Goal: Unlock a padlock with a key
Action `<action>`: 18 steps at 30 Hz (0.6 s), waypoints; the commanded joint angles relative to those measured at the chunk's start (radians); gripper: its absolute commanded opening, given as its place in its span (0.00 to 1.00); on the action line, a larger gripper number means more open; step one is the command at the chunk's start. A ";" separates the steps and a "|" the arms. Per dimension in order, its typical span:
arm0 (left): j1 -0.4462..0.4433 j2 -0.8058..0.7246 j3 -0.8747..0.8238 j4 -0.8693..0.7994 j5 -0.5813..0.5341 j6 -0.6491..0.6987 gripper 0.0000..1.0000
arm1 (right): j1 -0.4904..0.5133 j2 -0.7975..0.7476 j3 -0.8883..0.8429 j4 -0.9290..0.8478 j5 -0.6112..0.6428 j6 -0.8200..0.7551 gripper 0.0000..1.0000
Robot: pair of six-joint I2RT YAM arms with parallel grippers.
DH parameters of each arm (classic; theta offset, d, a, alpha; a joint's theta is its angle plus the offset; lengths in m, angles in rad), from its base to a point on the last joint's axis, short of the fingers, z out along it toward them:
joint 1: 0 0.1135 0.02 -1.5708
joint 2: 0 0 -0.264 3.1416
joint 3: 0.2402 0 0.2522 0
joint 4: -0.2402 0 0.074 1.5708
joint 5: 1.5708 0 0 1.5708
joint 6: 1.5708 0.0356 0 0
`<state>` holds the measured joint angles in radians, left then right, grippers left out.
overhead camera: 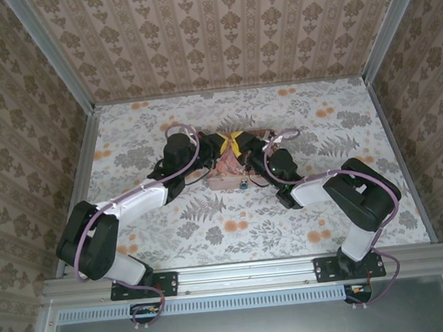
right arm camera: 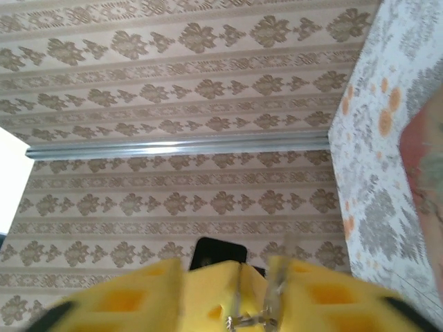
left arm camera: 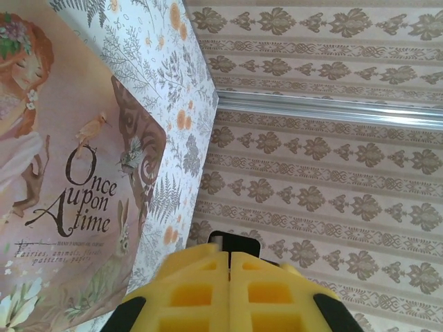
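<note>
top camera looks down from behind; wrist cameras face wallpaper (left arm camera: pixel 332 138).

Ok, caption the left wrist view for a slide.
Left gripper, shut, beside the pink Once Upon a Time tin.

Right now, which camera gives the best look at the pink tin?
Left wrist: the pink tin spans its left side, lettering readable. Top external shows it small and distant; right wrist catches a blurred pink edge at far right.

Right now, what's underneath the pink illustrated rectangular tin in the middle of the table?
The pink illustrated rectangular tin lies flat on the floral-patterned table, which shows along its near edge. Whatever sits directly beneath is covered by the tin itself.
</note>
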<state>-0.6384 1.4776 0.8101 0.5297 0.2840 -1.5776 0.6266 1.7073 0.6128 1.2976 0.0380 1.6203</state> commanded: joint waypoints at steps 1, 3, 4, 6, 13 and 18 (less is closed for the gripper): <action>0.031 0.001 -0.013 0.006 0.029 0.100 0.00 | -0.035 -0.071 -0.077 -0.044 -0.060 -0.046 0.69; 0.061 -0.006 0.002 -0.028 0.067 0.175 0.00 | -0.071 -0.123 -0.127 -0.122 -0.108 -0.093 0.76; 0.074 -0.011 0.006 -0.031 0.087 0.217 0.00 | -0.093 -0.158 -0.147 -0.178 -0.141 -0.123 0.80; 0.104 -0.018 0.029 -0.070 0.133 0.289 0.00 | -0.135 -0.240 -0.172 -0.305 -0.191 -0.195 0.87; 0.170 -0.039 0.131 -0.148 0.295 0.545 0.00 | -0.192 -0.551 -0.018 -1.061 -0.189 -0.665 0.99; 0.175 -0.049 0.220 -0.232 0.409 0.757 0.00 | -0.216 -0.600 0.032 -1.215 -0.106 -0.833 1.00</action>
<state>-0.4656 1.4681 0.9699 0.3595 0.5716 -1.0218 0.4274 1.1194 0.6342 0.3164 -0.1184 0.9764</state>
